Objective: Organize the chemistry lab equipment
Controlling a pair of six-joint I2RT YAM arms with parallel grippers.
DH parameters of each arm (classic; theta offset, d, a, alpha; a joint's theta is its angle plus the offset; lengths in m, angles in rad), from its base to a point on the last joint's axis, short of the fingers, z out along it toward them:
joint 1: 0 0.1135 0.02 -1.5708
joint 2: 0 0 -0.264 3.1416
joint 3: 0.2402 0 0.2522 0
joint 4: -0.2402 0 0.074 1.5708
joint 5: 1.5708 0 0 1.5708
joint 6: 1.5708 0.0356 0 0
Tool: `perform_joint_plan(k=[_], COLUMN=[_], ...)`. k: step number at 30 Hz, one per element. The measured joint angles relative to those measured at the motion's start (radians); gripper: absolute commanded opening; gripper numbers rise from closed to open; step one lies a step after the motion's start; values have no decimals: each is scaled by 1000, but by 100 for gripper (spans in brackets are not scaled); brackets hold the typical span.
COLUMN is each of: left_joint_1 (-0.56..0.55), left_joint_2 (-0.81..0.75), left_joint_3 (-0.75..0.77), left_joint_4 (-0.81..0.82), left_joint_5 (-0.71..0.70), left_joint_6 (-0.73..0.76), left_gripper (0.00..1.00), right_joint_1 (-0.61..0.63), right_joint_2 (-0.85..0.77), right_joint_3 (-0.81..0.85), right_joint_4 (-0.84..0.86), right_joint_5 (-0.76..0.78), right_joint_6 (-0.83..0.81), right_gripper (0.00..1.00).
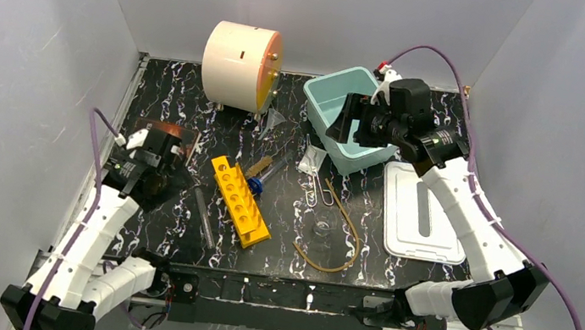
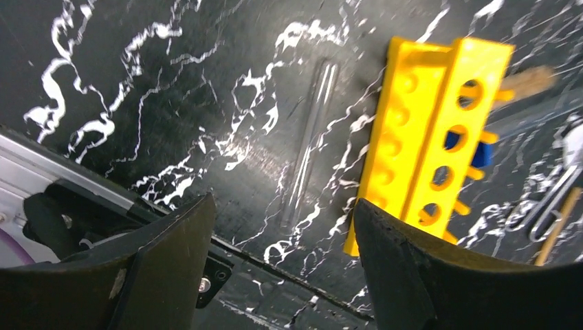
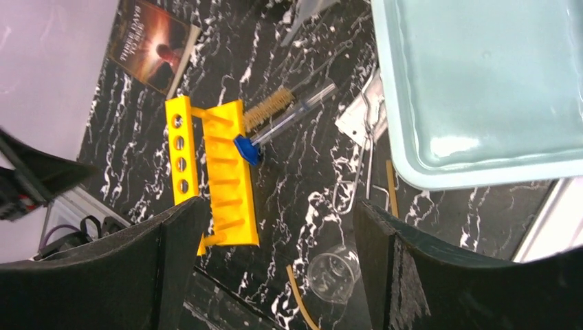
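Note:
The yellow tube rack (image 1: 240,201) stands upright mid-table; it also shows in the left wrist view (image 2: 430,137) and the right wrist view (image 3: 210,172). A clear glass tube (image 1: 203,215) lies left of it (image 2: 313,134). A blue-tipped tool (image 1: 257,184) and a brush (image 1: 262,164) lie behind the rack. A small glass dish (image 1: 323,230) sits inside the tan rubber loop (image 1: 340,231). A glass funnel (image 1: 276,120) lies by the drum. My left gripper (image 2: 283,206) is open and empty, above the table near the tube. My right gripper (image 3: 280,206) is open and empty, high beside the teal bin.
A teal bin (image 1: 347,117) stands at the back right, its white lid (image 1: 421,212) flat on the table to its right. A cream drum with an orange face (image 1: 241,66) stands at the back. A metal clip (image 1: 318,190) and a small card (image 3: 155,45) lie on the table.

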Motion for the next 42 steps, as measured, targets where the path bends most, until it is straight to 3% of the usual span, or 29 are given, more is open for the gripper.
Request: perform_joint_plan(k=[7,10,17,21,29,42], left_joint_1=[0,0,0,0,0,1], left_joint_2=[46,97,191,245,314,373], left_joint_3=[-180,-228,-306,-312,-315,-329], left_joint_4=[128,214,377,444,492,490], left_joint_5=[136,174,189,208,224,221], left_joint_6=[-5,3,13,32,53,48], left_gripper=[78,75,58,57,40,41], right_joint_1=[106,173,265,286,300,305], right_joint_2=[-35,-41,-39,-34,-33,-32], right_joint_3=[-32,-42,-57,-69,-92,-127], right_joint_4=[112,146,197,210,220,242], right_joint_5=[66,96,145,179,220,251], right_joint_6=[34,40,53,71,102,130], right_gripper=[86,86,85,86,86,85])
